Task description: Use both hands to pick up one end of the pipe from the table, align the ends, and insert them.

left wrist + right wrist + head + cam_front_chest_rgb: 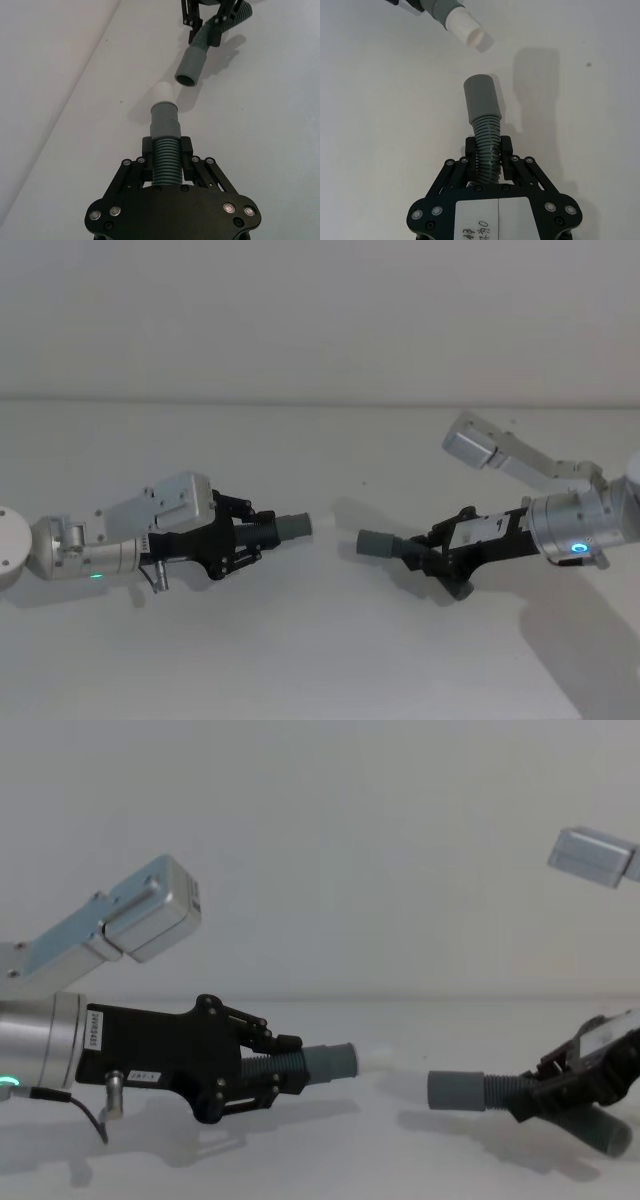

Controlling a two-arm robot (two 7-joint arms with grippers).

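Head view: left gripper (255, 537) pinches the white-tipped hose (290, 527), right gripper (425, 552) the plain hose (378, 542); both run crosswise, cuffs (455, 1091) facing, apart. The label (492, 220) handwriting is unreadable.

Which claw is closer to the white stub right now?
Left. The left claw grips the hose piece carrying the white stub; the right claw holds the other piece beyond it.

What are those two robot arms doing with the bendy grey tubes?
The left claw is shut on the hose piece with a white tip, and the right claw is shut on the other hose piece. They hold them over the white table, smooth ends facing each other across a gap. The ends are not joined yet.
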